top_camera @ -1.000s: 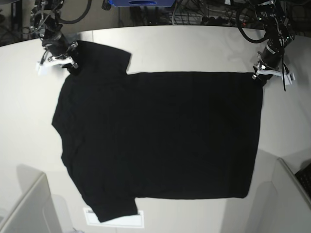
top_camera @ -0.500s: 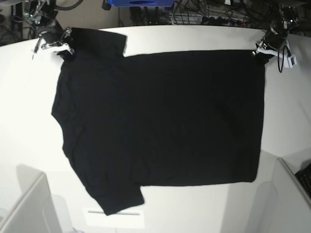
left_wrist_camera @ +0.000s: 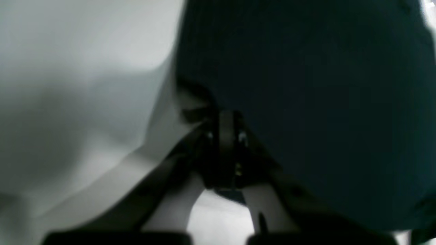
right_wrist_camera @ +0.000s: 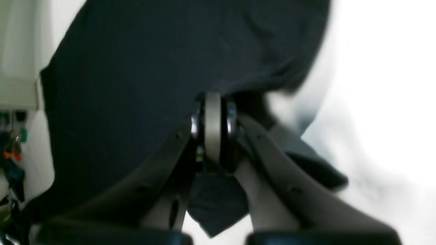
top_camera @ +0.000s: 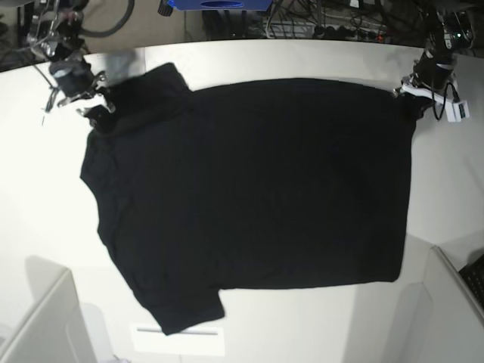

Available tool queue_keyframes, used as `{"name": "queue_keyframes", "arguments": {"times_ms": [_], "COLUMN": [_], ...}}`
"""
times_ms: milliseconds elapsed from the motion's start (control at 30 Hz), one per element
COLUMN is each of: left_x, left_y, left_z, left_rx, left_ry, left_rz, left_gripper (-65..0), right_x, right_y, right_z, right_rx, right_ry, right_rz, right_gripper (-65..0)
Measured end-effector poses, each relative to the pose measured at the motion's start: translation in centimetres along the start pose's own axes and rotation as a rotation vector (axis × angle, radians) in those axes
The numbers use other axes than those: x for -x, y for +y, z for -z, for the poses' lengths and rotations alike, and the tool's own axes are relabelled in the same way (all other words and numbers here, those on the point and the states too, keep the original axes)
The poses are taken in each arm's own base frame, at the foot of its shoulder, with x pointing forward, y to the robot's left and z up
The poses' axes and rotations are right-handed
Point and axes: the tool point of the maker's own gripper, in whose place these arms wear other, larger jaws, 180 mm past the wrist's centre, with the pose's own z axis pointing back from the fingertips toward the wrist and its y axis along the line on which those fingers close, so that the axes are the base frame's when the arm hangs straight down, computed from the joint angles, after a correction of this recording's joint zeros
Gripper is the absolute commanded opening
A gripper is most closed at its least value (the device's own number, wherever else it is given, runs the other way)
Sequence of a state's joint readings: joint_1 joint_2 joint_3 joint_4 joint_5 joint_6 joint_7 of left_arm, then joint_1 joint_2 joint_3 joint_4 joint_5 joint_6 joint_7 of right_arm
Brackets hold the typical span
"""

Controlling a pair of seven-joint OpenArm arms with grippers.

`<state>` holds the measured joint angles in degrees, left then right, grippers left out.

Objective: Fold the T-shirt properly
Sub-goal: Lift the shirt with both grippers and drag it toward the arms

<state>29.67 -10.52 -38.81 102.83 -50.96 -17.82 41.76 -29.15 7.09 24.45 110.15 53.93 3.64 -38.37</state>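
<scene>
As the left wrist camera showed it, the left gripper (left_wrist_camera: 226, 136) was pressed together on the edge of the black T-shirt (left_wrist_camera: 323, 102), whose cloth spread up and to the right from the jaws, with pale table (left_wrist_camera: 85, 51) to their left.

Seen from the right wrist camera, the right gripper (right_wrist_camera: 213, 129) pinched the T-shirt (right_wrist_camera: 153, 68) too, a small flap poking out beneath the jaws and the cloth running up and left.

From the base camera, the T-shirt (top_camera: 249, 197) had its far edge lifted off the table (top_camera: 38, 189), its long axis running side to side. The right gripper (top_camera: 94, 106) held the far sleeve corner; the left gripper (top_camera: 412, 87) held the far hem corner. Most of the cloth lay nearward of both.
</scene>
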Motion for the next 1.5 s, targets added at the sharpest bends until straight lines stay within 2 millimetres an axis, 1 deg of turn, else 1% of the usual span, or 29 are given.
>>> {"name": "queue_keyframes", "arguments": {"times_ms": [67, 100, 200, 367, 500, 567, 700, 867, 933, 1067, 1133, 1233, 1300, 1367, 1433, 1500], "left_x": [-0.7, -0.8, -0.2, -1.2, -1.4, -2.1, -3.8, -3.8, -4.2, -3.7, -4.3, -5.4, -5.7, -5.7, -5.9, -6.3], "left_y": [-0.4, -0.1, 0.8, 0.4, 1.5, 0.9, 0.0, 0.7, 0.6, -0.4, -0.8, -1.3, -1.1, -0.7, -0.8, -1.1], "left_z": [0.3, 0.4, 0.8, 2.2, 2.8, 3.2, 3.9, 4.8, 5.3, 6.4, 6.7, 7.0, 7.2, 7.3, 7.4, 7.5], "left_rx": [0.016, 0.008, -0.017, 0.026, -0.028, -0.011, 0.015, -0.004, 0.003, 0.035, 0.049, 0.065, 0.045, 0.02, 0.022, 0.029], "left_ry": [-0.024, -0.03, -0.012, -0.05, -0.051, -0.068, -0.107, -0.103, -0.11, -0.032, -0.042, -0.064, -0.068, -0.065, -0.069, -0.075], "left_rz": [-0.031, -0.058, -0.1, -0.181, -0.253, -0.252, -0.258, -0.307, -0.315, -0.333, -0.335, -0.334, -0.371, -0.4, -0.403, -0.401], "left_gripper": [-65.0, -65.0, -65.0, -65.0, -65.0, -65.0, -65.0, -65.0, -65.0, -65.0, -65.0, -65.0, -65.0, -65.0, -65.0, -65.0], "right_x": [-0.5, -1.1, -2.6, -3.8, -4.9, -5.5, -6.0, -7.9, -8.0, -8.6, -9.0, -9.8, -10.3, -10.3, -10.2, -9.9], "right_y": [1.0, 1.6, 2.4, 1.7, 1.3, 1.2, 1.2, 0.6, 0.5, 0.2, 0.2, 0.7, 1.0, 1.6, 2.5, 2.9], "right_z": [0.7, 1.1, 2.4, 4.2, 5.4, 5.9, 7.0, 8.4, 9.2, 10.1, 10.4, 11.0, 11.5, 12.1, 12.7, 13.2], "right_rx": [-0.026, -0.043, -0.068, -0.037, -0.034, -0.034, -0.039, -0.032, -0.035, -0.03, -0.031, -0.042, -0.05, -0.058, -0.072, -0.079], "right_ry": [0.023, 0.024, 0.014, 0.01, 0.011, -0.001, 0.007, -0.003, 0.009, 0.017, 0.014, 0.008, 0.007, 0.018, 0.034, 0.049], "right_rz": [-0.007, -0.014, -0.001, 0.075, 0.08, 0.087, 0.111, 0.125, 0.147, 0.166, 0.169, 0.179, 0.185, 0.169, 0.159, 0.165], "right_gripper": [-65.0, -65.0, -65.0, -65.0, -65.0, -65.0, -65.0, -65.0, -65.0, -65.0, -65.0, -65.0, -65.0, -65.0, -65.0, -65.0]}}
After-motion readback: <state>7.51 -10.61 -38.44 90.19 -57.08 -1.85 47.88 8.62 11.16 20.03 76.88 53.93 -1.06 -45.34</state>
